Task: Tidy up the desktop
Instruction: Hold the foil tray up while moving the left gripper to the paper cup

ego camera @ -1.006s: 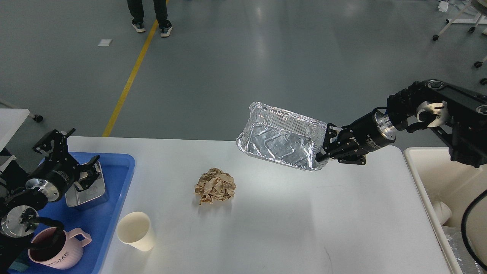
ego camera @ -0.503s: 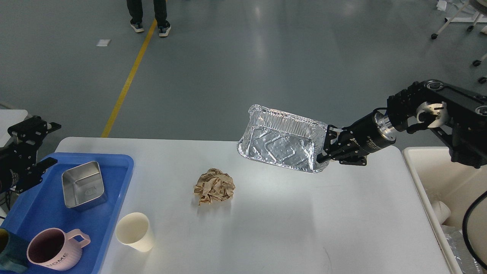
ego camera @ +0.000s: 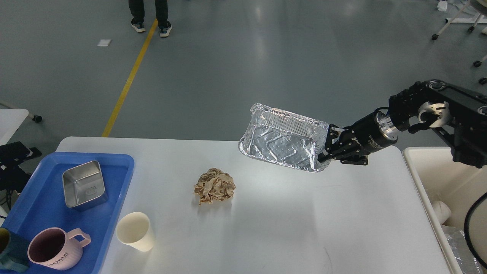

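Desktop (ego camera: 266,228) fills the lower view: rigid, smooth, slippery, nothing to grip. On it: crumpled brown paper (ego camera: 214,186) at centre, paper cup (ego camera: 136,231) beside the blue tray (ego camera: 114,190). Right gripper (ego camera: 326,149) is clamped on the foil tray (ego camera: 283,141) rim, held above the table; thin, light, dents easily, rim grip looks right. Left gripper: dark bit at left edge, can't tell. Beige bin (ego camera: 414,171) at right.

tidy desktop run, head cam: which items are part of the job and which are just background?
Job:
- light grey-white desktop
- crinkled silver foil tray, held up by the right gripper
- crumpled brown paper ball
- cream paper cup
- blue plastic tray with square steel tin and pink mug
- beige bin

Background:
- yellow floor line
- person's legs
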### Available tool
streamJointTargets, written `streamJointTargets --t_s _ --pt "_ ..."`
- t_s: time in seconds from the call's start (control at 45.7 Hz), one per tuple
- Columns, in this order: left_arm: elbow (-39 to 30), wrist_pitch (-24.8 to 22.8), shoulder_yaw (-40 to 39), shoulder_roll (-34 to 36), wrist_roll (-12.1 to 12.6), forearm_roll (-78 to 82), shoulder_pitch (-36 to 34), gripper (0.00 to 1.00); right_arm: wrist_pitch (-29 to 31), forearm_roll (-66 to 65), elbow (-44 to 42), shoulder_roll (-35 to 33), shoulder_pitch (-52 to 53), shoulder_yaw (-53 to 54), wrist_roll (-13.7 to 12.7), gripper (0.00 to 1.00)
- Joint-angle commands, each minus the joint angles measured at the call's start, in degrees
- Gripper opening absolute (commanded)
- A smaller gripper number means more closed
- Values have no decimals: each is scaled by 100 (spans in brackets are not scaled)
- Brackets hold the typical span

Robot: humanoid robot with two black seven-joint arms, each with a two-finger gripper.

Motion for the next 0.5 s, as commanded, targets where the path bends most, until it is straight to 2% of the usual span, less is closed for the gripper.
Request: streamJointTargets --t_s 0.0,0.175,0.328,0.481 --pt "-25 -137 -11 43 -1 665 -2 95 0 -2 0 13 0 -4 -2 0" --pt "-25 -199 -11 -28 -27 1009 -11 93 0 -2 0 -31 0 -4 -2 0" --pt "-25 -217 -19 -63 -36 1079 -55 88 0 -2 35 -40 0 -4 -2 0" --pt "-69 -383 -28 -212 -45 1088 -72 87 0 -2 35 -14 0 -4 -2 0"
